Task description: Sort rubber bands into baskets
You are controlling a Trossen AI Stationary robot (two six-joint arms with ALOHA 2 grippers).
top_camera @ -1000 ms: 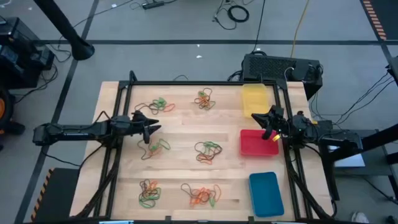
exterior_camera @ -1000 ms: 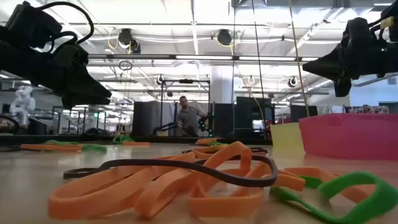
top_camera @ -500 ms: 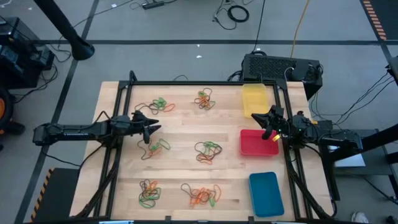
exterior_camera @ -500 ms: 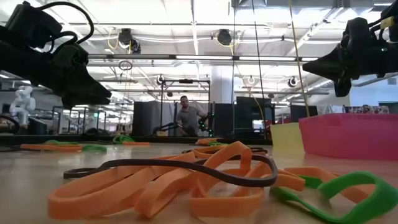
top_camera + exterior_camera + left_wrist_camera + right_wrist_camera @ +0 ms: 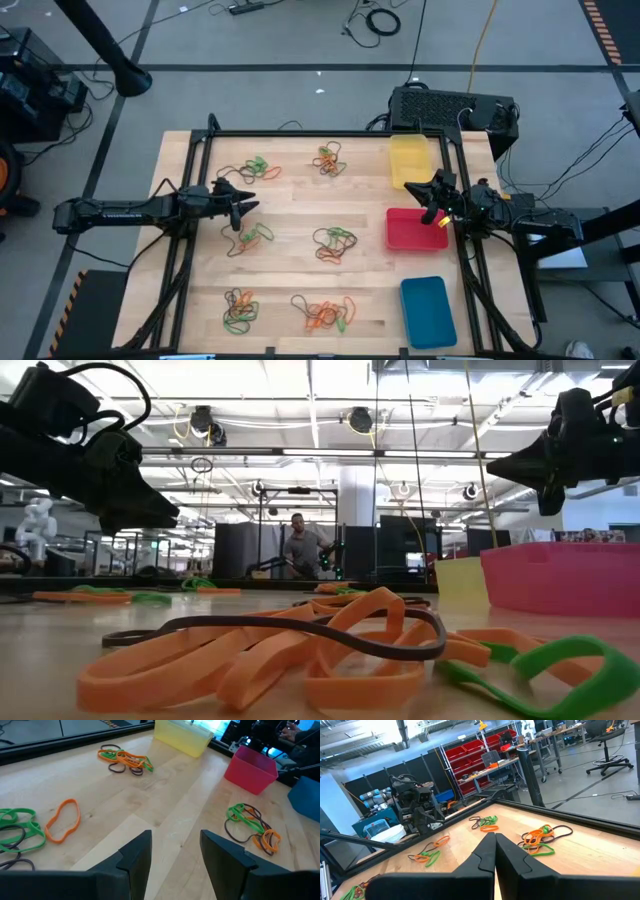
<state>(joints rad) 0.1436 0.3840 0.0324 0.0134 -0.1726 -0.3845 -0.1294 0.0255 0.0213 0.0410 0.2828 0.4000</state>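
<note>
Bands (image 5: 334,243) in six tangled clumps across bench (image 5: 290,205), none in baskets (image 5: 415,229) yet; light, floppy, likely snaggy, so best pinched at a raised loop; left hand (image 5: 243,204) released, above bare table between clumps; right hand (image 5: 418,189) clenched, empty.

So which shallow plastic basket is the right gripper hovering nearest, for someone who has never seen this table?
Look along the right edge of the wooden table, where three shallow plastic baskets line up. It is the middle one, the red basket, just beside the right gripper. The yellow basket sits farther back, the blue basket at the front.
</note>
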